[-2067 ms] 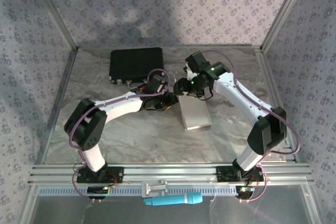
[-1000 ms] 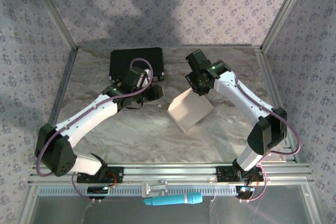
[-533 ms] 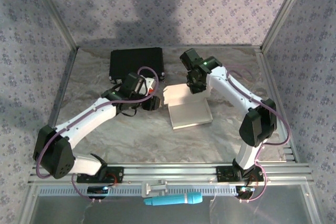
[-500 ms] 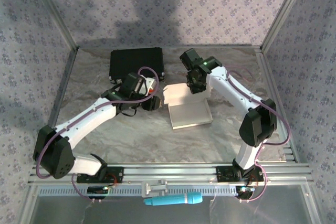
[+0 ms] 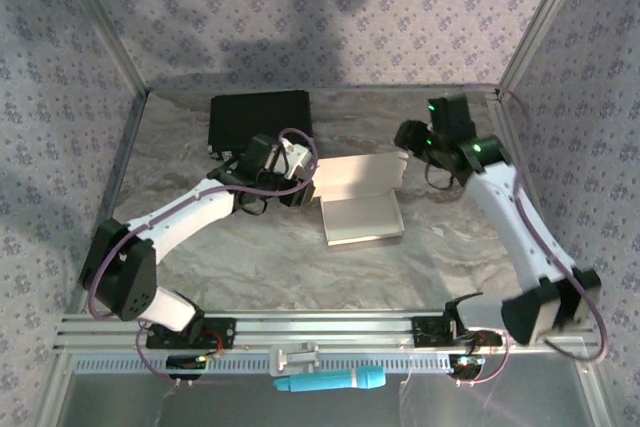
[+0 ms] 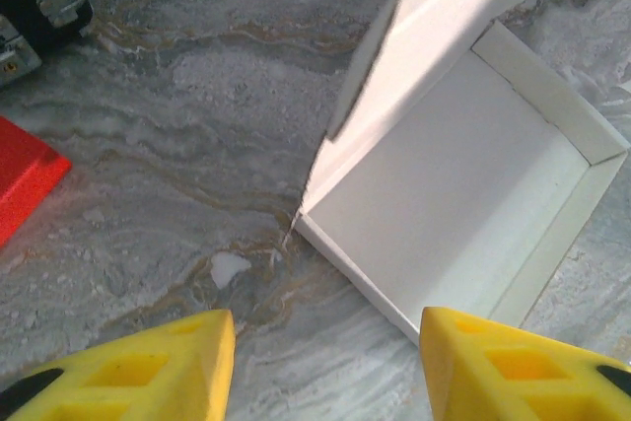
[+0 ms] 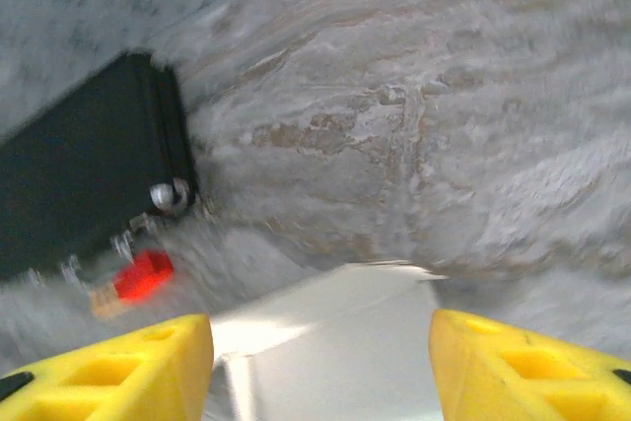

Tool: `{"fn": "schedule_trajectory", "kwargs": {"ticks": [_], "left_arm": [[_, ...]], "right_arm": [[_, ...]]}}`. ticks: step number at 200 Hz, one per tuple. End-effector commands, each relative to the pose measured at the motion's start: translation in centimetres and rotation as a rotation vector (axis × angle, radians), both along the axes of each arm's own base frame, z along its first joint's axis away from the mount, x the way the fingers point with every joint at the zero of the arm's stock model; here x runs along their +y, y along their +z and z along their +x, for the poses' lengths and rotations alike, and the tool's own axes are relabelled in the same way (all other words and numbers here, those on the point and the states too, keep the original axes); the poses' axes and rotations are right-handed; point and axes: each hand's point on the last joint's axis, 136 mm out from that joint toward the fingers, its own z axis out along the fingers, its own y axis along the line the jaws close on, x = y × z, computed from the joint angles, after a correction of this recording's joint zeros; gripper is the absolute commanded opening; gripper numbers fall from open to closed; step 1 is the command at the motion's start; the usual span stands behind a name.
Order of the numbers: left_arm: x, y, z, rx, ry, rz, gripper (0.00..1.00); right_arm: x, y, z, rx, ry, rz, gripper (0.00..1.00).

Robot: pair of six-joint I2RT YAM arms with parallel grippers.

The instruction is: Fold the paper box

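Observation:
The paper box (image 5: 362, 219) lies in the middle of the table as a shallow white tray, its lid flap (image 5: 358, 175) standing up along the far side. In the left wrist view the tray's inside (image 6: 449, 179) is in front and to the right of my left gripper (image 6: 325, 362). That gripper is open over bare table just off the box's left corner (image 5: 301, 190). My right gripper (image 5: 402, 145) hangs open beyond the flap's right end. Its yellow fingers (image 7: 118, 367) frame the flap's top edge (image 7: 335, 337) from a distance, touching nothing.
A black rectangular case (image 5: 258, 122) lies at the back left, close behind the left wrist, also visible as the case (image 7: 84, 179). A small red piece (image 6: 25, 179) sits on the table near it. Metal frame walls ring the marble table (image 5: 250, 257). A teal tool (image 5: 330, 381) rests on the front rail.
My right gripper has opened, let go of the lid flap and drawn back up and to the right. The flap stays upright. My left gripper has moved closer to the box's left corner.

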Motion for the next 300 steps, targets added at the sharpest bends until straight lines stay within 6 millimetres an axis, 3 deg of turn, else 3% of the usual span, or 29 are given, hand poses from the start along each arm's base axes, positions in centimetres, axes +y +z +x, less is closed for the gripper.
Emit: {"fn": "schedule_trajectory", "kwargs": {"ticks": [1, 20, 55, 83, 108, 112, 134, 173, 247, 300], "left_arm": [[-1.6, 1.8, 1.6, -0.063, -0.058, -0.052, 0.52], [-2.2, 1.1, 1.9, -0.035, -0.073, -0.044, 0.51], [-2.6, 0.6, 2.6, -0.023, -0.064, -0.039, 0.47], [-2.8, 0.3, 3.0, -0.013, -0.062, -0.033, 0.42], [-2.9, -0.2, 3.3, -0.001, -0.049, -0.024, 0.37], [-2.8, -0.2, 3.4, 0.001, -0.046, -0.022, 0.36], [-3.0, -0.4, 3.5, 0.016, -0.044, -0.023, 0.3], [-3.5, -0.3, 3.8, 0.022, -0.042, -0.034, 0.2], [-4.0, -0.5, 4.0, 0.027, -0.025, 0.001, 0.11], [-4.1, -0.3, 4.2, 0.012, -0.02, 0.008, 0.06]], "right_arm": [[0.5, -3.0, -1.9, -0.072, 0.439, -0.221, 0.63], [-1.4, -5.4, -1.6, -0.042, 0.451, -0.325, 0.62], [-0.7, -9.3, -0.2, 0.032, 0.576, -0.363, 0.64], [0.2, -10.2, 0.6, 0.022, 0.684, -0.345, 0.64], [-0.2, -11.5, 1.6, 0.051, 0.731, -0.315, 0.64], [-0.3, -10.6, 2.3, 0.029, 0.726, -0.309, 0.64], [-0.4, -10.5, 3.2, 0.016, 0.747, -0.261, 0.62], [0.7, -10.3, 3.3, -0.003, 0.797, -0.213, 0.57], [0.4, -11.8, 3.1, 0.082, 0.78, -0.304, 0.39], [-0.6, -12.2, 4.1, 0.093, 0.721, -0.36, 0.36]]}}
